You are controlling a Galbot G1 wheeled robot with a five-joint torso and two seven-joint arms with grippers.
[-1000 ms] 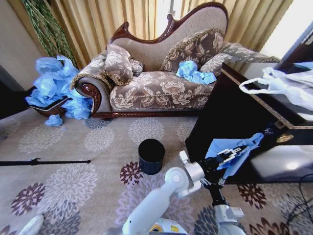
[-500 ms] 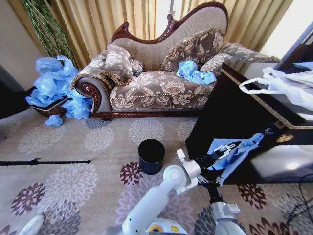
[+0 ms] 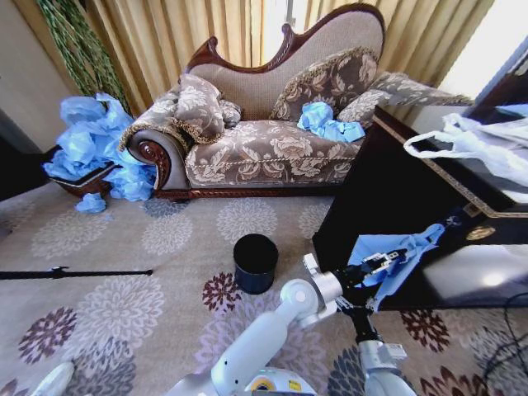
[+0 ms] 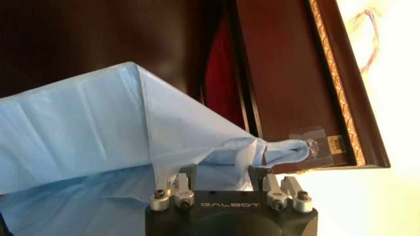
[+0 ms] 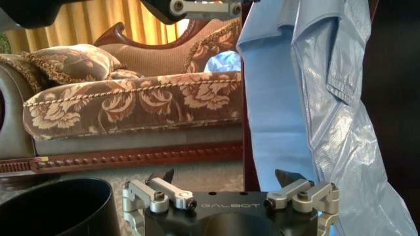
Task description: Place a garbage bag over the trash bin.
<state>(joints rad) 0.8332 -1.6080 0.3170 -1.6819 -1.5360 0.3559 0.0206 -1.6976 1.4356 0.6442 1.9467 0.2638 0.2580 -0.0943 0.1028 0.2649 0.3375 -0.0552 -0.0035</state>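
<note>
Meanwhile the left gripper (image 3: pixel 386 262), part open around the garbage bag (image 3: pixel 394 250), has dipped slightly beside the cabinet (image 3: pixel 388 177); the right gripper (image 5: pixel 226 179) waits wide. Trash bin (image 3: pixel 255 262) remains uncovered.

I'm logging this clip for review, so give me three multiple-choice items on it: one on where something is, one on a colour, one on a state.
1. Where does the trash bin stand?
A. on the sofa
B. on the patterned carpet before the sofa
C. on top of the dark cabinet

2. What colour is the garbage bag hanging in front of the cabinet?
A. light blue
B. black
C. yellow

3. In what state is the bin?
A. lined with a bag
B. tipped on its side
C. upright, with no bag over it

Answers:
1 B, the head view shows it on the carpet in front of the sofa.
2 A, the left gripper is part open around light blue film.
3 C, its rim is bare and it stands upright; the right gripper is open beside the hanging bag.
</note>
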